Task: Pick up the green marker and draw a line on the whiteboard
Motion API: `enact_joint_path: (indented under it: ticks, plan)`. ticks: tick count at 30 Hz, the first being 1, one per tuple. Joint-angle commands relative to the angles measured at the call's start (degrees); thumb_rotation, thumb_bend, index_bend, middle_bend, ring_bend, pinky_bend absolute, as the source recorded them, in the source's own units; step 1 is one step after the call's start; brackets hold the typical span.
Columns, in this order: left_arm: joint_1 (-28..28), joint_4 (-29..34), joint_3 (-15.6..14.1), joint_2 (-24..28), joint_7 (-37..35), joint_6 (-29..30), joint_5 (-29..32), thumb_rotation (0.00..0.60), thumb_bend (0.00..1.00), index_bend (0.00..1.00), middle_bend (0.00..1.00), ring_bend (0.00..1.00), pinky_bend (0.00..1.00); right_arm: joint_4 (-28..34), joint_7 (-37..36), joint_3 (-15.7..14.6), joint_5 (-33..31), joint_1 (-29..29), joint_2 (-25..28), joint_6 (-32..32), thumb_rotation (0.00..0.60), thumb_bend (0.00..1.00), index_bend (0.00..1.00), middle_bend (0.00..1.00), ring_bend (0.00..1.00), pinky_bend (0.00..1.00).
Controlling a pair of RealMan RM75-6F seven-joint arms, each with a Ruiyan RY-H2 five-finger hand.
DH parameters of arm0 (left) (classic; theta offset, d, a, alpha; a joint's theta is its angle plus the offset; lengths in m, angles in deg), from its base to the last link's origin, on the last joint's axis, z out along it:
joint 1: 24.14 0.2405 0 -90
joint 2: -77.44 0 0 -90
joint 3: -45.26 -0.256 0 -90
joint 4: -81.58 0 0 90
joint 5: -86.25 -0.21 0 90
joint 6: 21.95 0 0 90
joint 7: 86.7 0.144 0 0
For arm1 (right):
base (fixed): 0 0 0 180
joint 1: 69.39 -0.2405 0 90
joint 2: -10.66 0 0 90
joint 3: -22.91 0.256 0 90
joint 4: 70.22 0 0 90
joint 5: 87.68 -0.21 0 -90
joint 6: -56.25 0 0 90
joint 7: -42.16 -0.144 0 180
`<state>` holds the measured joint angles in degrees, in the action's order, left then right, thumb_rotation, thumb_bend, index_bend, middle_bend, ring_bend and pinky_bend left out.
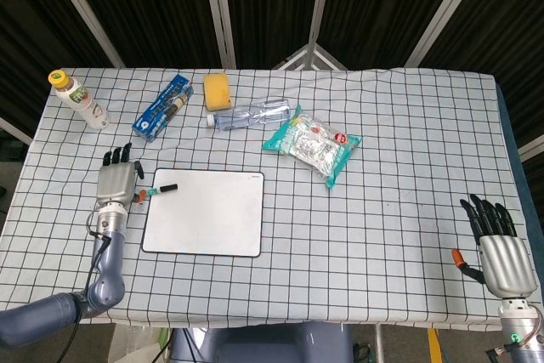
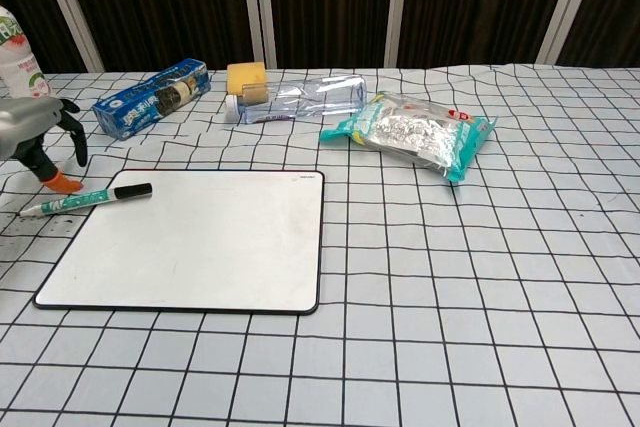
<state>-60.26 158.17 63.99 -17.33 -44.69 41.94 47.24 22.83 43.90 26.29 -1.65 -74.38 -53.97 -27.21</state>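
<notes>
Green marker (image 2: 85, 198) lies crosswise, black cap on the whiteboard (image 2: 190, 239), left robot hand (image 1: 116, 182) spread empty above.

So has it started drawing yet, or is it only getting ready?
Only getting ready. Nothing is done: the whiteboard is blank and the green marker lies capped, partly on the board's corner. In hand: the left hand hovers above the marker, not gripping it. The right hand waits, open, at the table's edge. Left: grasping, probably uncapping, and drawing the line.
</notes>
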Motion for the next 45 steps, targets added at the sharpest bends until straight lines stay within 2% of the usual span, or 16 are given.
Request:
enact_joint_path:
  ticks: [1,19,27,33,40,42,45]
  plan:
    - [-0.6,-0.6,-0.8,-1.1,0.9,0.2,0.7,0.6,0.39,0.47,0.0,0.0,0.05,0.0,-0.1,0.0,0.0,0.0,0.0,0.0,0.6,0.35,0.0,0.0,0.0,0.0]
    - [-2.1,-4.9,-1.9,-4.9,1.5,0.4,3.0,0.6,0.44,0.47,0.0,0.0,0.05,0.5,-1.1,-0.1,-0.3,-0.1,0.3,0.5,0.6,0.35,0.0,0.0,0.0,0.0]
    - [-2.1,-4.8,-1.9,-5.5,-0.5,0.9,2.0,0.6,0.59,0.62,0.06,0.0,0.05,0.6,-1.5,-0.1,-0.4,0.0,0.4,0.4,0.6,0.35,0.0,0.0,0.0,0.0]
    - [-0.9,-0.2,-1.7,-3.6,-5.9,2.6,-3.1,0.6,0.61,0.67,0.09,0.0,0.06,0.9,-2.0,0.1,-1.0,0.0,0.5,0.7,0.6,0.35,0.0,0.0,0.0,0.0]
    - [0.8,9.2,-2.0,0.7,-12.4,4.6,-10.9,0.6,0.61,0.7,0.12,0.01,0.08,1.3,-2.5,0.1,-1.3,-0.1,0.6,1.0,0.6,0.35,0.0,0.0,0.0,0.0]
    - [1.1,11.7,-2.0,1.5,-17.5,3.4,-14.4,0.6,0.61,0.69,0.12,0.01,0.08,1.3,-2.5,0.2,-1.3,-0.1,0.6,1.0,0.6,0.35,0.0,0.0,0.0,0.0]
    - [1.8,13.1,-2.3,1.4,-30.2,0.5,-21.4,0.6,0.6,0.69,0.12,0.01,0.08,1.0,-2.7,0.3,-0.8,-0.2,0.4,0.5,0.6,0.35,0.0,0.0,0.0,0.0]
